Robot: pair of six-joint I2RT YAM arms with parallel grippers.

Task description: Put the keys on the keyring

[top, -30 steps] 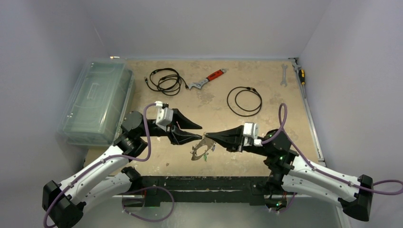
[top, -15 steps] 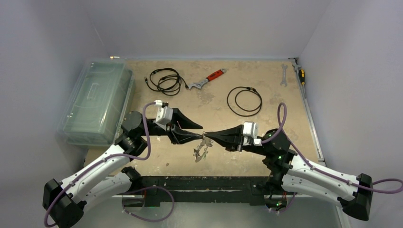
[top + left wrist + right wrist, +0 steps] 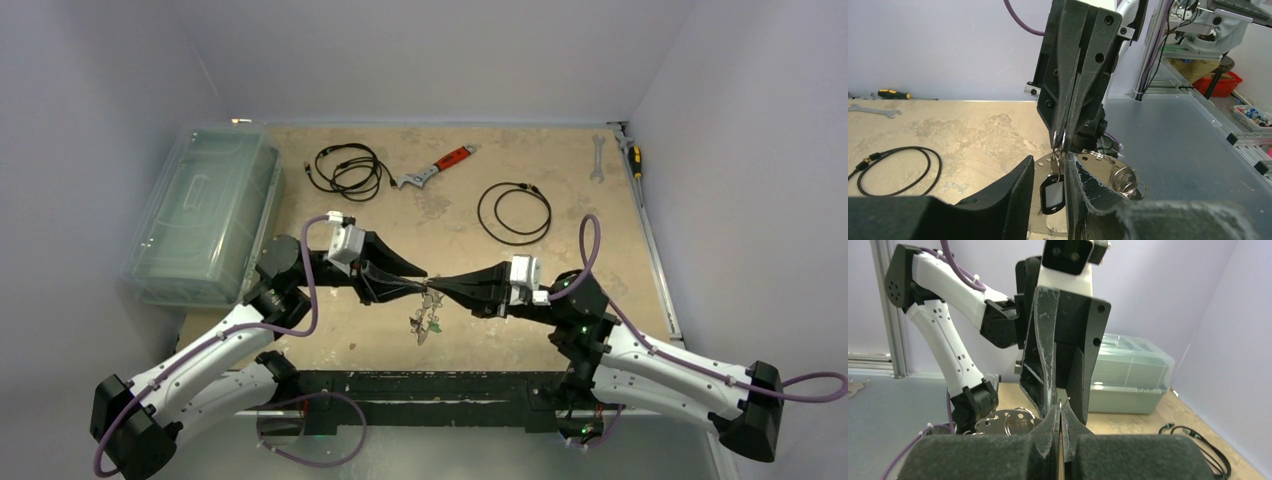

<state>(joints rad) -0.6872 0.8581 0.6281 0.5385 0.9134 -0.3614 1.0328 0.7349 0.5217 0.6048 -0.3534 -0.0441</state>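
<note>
My right gripper (image 3: 436,291) is shut on a small wire ring (image 3: 1059,145), fingertip to fingertip with my left gripper (image 3: 420,282) above the table. A dark tag (image 3: 1053,192) hangs from that ring, between the left fingers (image 3: 1003,200), which stand apart. The grey metal keyring (image 3: 424,322), with holes along its edge, hangs below the fingertips with small keys on it. In the left wrist view it (image 3: 1108,167) passes behind the left fingers and carries split rings (image 3: 1128,180). In the right wrist view my right gripper (image 3: 1061,412) is pinched shut, with the keyring (image 3: 1008,422) to its left.
A clear plastic box (image 3: 205,215) stands at the left. Two black cable coils (image 3: 347,170) (image 3: 514,211), a red-handled wrench (image 3: 437,166), a silver spanner (image 3: 598,158) and a screwdriver (image 3: 632,155) lie at the back.
The keyring has swung from lying flatter to hanging narrow under the fingertips. My right gripper has edged left, closer to the left gripper.
</note>
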